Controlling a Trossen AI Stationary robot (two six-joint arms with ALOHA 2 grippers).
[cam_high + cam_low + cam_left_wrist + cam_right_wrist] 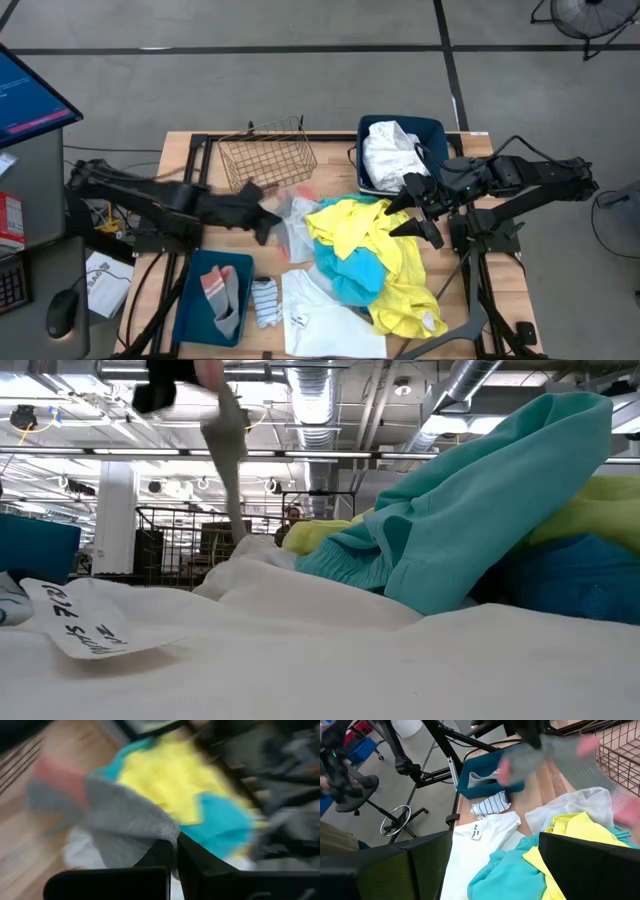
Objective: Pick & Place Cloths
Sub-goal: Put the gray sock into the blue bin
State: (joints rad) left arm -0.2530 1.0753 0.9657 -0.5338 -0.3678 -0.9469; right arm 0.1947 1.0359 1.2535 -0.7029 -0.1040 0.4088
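- While its arm reaches in level over the table, the left gripper (pixel 268 226) is clamped on a grey sock (pixel 296 228) dangling below it.
- Beside it lies one yellow cloth (pixel 372 232); two blue bins (pixel 212 300) flank it.
- Beyond that cloth, the right gripper (pixel 412 212) hovers, fingers spread.

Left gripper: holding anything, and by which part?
Yes. The left gripper is shut on a grey sock, fingers pinching its edge. The right gripper holds nothing.

Wire basket (pixel 268 152) is sitting at the table's (pixel 180 150) far edge, with the right bin (pixel 436 132), holding a bundled cloth (pixel 392 152), just to its right. The heap of cloths (pixel 370 262) is lying in the middle, nearer than both. The left bin (pixel 195 300), holding socks (pixel 222 291), is sitting at the near left, a striped sock (pixel 266 301) lying just to its right.
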